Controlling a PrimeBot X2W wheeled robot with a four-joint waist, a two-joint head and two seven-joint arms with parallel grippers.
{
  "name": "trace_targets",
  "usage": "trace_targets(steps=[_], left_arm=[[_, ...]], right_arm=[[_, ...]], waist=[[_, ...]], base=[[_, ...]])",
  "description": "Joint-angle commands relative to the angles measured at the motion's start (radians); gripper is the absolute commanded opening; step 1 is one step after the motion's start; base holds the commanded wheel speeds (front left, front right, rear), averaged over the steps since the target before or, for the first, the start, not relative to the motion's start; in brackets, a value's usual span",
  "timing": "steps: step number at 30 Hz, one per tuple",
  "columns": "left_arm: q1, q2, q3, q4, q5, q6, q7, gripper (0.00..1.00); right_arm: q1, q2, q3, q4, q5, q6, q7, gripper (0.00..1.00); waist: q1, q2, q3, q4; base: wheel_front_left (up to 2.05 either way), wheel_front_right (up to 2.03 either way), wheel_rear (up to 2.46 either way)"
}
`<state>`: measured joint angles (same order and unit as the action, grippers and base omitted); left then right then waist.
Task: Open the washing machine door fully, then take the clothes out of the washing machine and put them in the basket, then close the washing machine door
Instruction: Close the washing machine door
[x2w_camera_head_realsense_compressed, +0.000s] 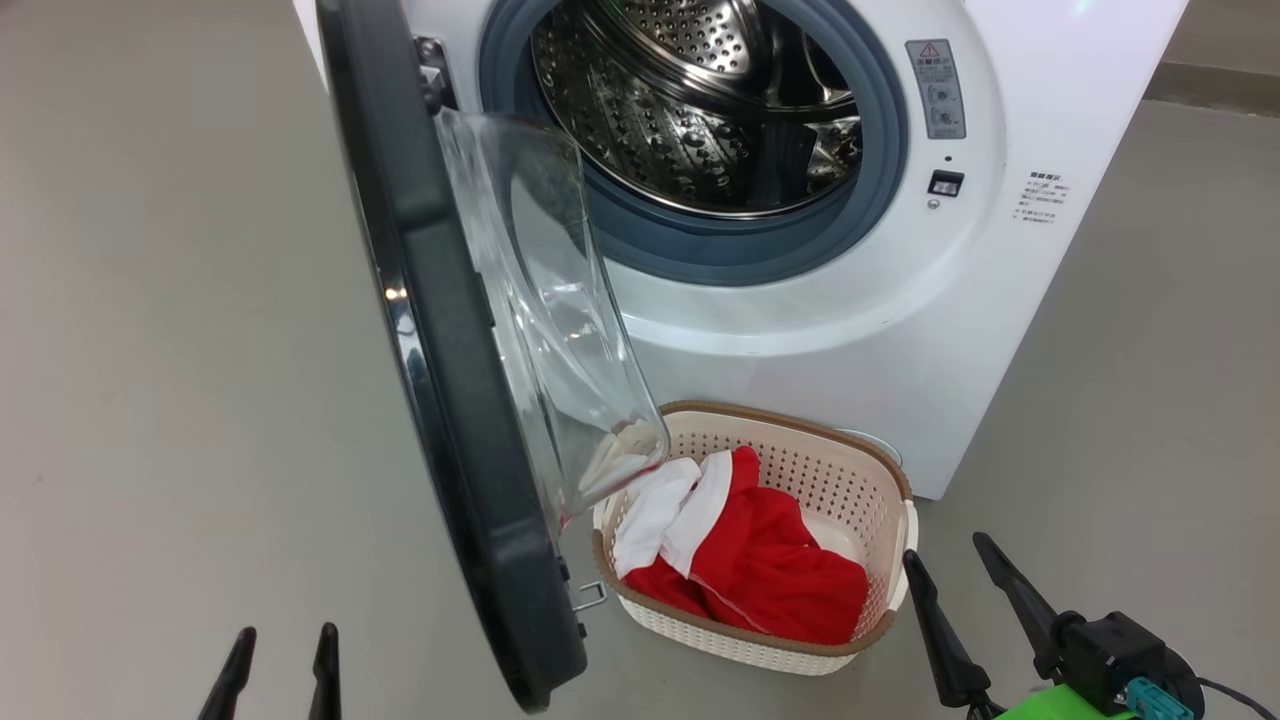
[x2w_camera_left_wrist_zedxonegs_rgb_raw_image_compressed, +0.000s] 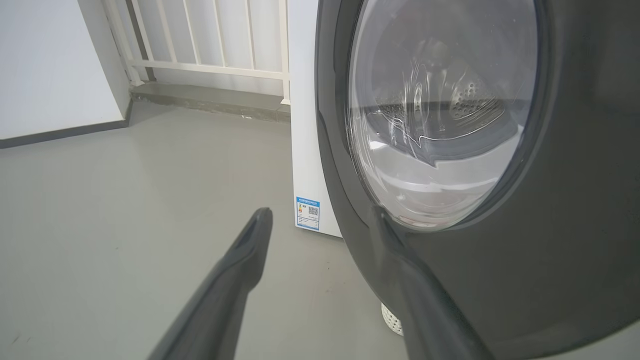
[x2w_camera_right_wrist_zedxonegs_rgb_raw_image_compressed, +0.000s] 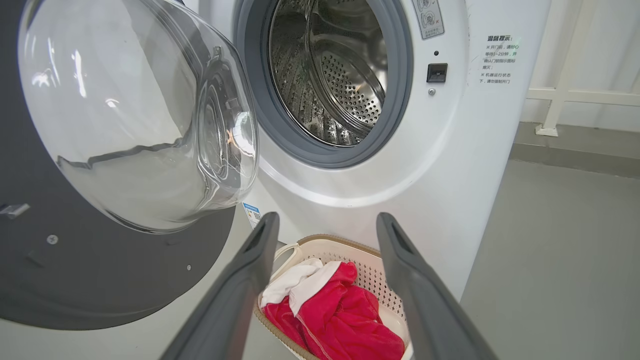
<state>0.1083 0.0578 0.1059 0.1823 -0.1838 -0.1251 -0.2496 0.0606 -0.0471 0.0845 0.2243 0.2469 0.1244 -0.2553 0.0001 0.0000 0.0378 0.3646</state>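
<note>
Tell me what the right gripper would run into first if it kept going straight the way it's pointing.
Probably the white front of the washing machine, just below its opening. The open right gripper aims above the basket holding the clothes, not into it, though depth is hard to judge.

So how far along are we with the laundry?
Done: the washing machine door stands wide open, the drum looks empty and the clothes lie in the basket. In hand: nothing; left gripper and right gripper are open and empty. Left: closing the door.

The washing machine (x2w_camera_right_wrist_zedxonegs_rgb_raw_image_compressed: 450, 165) front bears a notice (x2w_camera_right_wrist_zedxonegs_rgb_raw_image_compressed: 498, 59) headed "温馨提示"; smaller print unreadable
</note>
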Motion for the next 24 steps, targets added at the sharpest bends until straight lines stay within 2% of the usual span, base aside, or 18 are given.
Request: trace_targets(steps=[1, 10, 11, 12, 13, 14, 16, 20, 24], left_arm=[[-0.011, 0.005, 0.035, -0.023, 0.01, -0.006, -0.012, 1.0], [-0.02, -0.002, 0.035, -0.032, 0.008, -0.006, -0.012, 1.0], [-0.025, -0.003, 0.033, -0.033, -0.02, -0.006, -0.012, 0.8], [-0.028, -0.003, 0.033, -0.035, -0.037, -0.006, -0.012, 0.49], [-0.032, -0.004, 0.034, -0.038, -0.058, -0.006, -0.012, 0.3], [-0.037, -0.004, 0.036, -0.042, -0.09, -0.006, -0.012, 0.0], [-0.05, -0.005, 0.044, -0.057, -0.173, -0.006, -0.012, 0.0], [-0.083, -0.006, 0.081, -0.085, -0.422, -0.006, -0.012, 0.0], [-0.108, -0.005, 0.08, -0.106, -0.731, -0.006, -0.012, 0.0]], right_arm=[[-0.025, -0.003, 0.021, -0.026, 0.011, 0.006, -0.006, 1.0], [-0.027, -0.003, 0.017, -0.026, 0.011, 0.006, -0.006, 1.0], [-0.028, -0.003, 0.017, -0.025, 0.012, 0.006, -0.006, 1.0], [-0.028, -0.003, 0.016, -0.025, 0.012, 0.006, -0.006, 1.0], [-0.028, -0.003, 0.016, -0.025, 0.013, 0.006, -0.006, 1.0], [-0.028, -0.003, 0.016, -0.025, 0.013, 0.006, -0.006, 1.0], [-0.028, -0.003, 0.015, -0.025, 0.014, 0.006, -0.006, 1.0], [-0.027, -0.003, 0.016, -0.024, 0.015, 0.006, -0.006, 1.0], [-0.028, -0.003, 0.018, -0.024, 0.016, 0.006, -0.006, 1.0]], waist=[[-0.0001, 0.0, 0.002, 0.0], [-0.0001, 0.0, 0.005, -0.001], [-0.0001, 0.0, 0.004, -0.002], [-0.0001, 0.0, 0.004, -0.002], [-0.0001, 0.0, 0.004, -0.003], [-0.0001, 0.0, 0.003, -0.002], [-0.0001, 0.0, 0.002, -0.002], [-0.0001, 0.0, 0.001, -0.003], [-0.0001, 0.0, 0.002, -0.008]], base=[[0.0, 0.0, 0.0], [0.0, 0.0, 0.0], [0.0, 0.0, 0.0], [0.0, 0.0, 0.0], [0.0, 0.0, 0.0], [0.0, 0.0, 0.0], [0.0, 0.0, 0.0], [0.0, 0.0, 0.0], [0.0, 0.0, 0.0]])
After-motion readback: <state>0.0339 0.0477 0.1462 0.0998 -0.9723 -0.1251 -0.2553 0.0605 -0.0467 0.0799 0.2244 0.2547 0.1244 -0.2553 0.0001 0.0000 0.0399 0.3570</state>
